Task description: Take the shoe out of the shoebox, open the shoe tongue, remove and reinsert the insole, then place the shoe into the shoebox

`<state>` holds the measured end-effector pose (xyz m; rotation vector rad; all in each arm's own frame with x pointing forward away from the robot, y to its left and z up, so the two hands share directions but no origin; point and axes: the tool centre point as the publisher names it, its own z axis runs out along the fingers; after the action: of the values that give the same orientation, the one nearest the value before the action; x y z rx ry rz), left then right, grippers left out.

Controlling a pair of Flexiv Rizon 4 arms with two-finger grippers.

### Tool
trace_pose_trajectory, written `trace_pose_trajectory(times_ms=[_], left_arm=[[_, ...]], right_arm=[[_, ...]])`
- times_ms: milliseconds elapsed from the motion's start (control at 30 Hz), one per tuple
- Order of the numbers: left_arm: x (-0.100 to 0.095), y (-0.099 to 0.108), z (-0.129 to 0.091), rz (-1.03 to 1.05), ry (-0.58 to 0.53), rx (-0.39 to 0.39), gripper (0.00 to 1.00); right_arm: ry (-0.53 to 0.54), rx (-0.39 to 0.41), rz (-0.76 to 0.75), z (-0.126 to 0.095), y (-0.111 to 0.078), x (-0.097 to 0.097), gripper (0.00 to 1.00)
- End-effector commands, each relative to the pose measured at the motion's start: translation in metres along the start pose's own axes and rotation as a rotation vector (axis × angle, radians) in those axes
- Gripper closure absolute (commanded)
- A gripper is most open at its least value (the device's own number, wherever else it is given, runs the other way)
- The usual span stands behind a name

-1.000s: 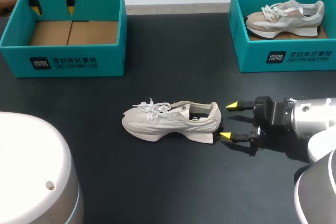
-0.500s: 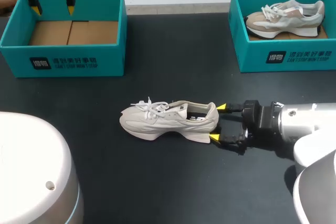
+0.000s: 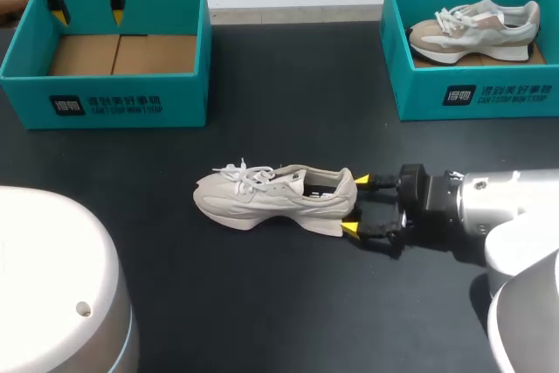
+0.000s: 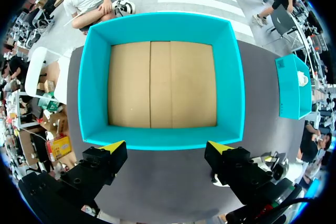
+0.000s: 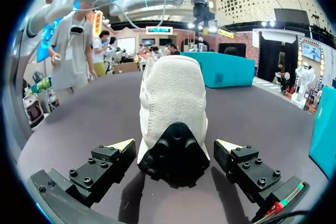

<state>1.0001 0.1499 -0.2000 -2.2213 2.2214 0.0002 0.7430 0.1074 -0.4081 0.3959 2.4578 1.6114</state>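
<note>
Since a second ago my right fingers (image 3: 350,228) have advanced leftward, and the shoe (image 3: 271,198) has shifted slightly left ahead of them. It sits upright mid-tabletop (image 3: 288,85), its heel between those fingers, which stand apart, not clamped. My left fingers (image 3: 116,15), also apart, hang over the empty shoebox (image 3: 105,98). At far right a second shoebox (image 3: 476,93) holds another shoe (image 3: 476,28).
</note>
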Motion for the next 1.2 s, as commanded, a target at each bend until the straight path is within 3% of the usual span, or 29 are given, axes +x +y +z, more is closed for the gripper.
trace_pose_trajectory(times_ms=[33,700,1133,1167,1200], left_arm=[[0.000,0.000,0.000,0.000,0.000,0.000,0.00],[0.000,0.000,0.000,0.000,0.000,0.000,0.00],[0.000,0.000,0.000,0.000,0.000,0.000,0.00],[0.000,0.000,0.000,0.000,0.000,0.000,0.00],[0.000,0.000,0.000,0.000,0.000,0.000,0.00]], right_arm=[[-0.010,0.014,-0.001,-0.002,0.008,0.005,0.00],[0.028,-0.028,-0.027,0.038,0.012,-0.006,0.00],[0.069,-0.043,-0.031,0.057,0.012,-0.002,0.00],[0.069,-0.044,-0.033,0.057,0.012,-0.002,0.10],[0.075,-0.045,-0.039,0.057,0.011,-0.002,0.77]])
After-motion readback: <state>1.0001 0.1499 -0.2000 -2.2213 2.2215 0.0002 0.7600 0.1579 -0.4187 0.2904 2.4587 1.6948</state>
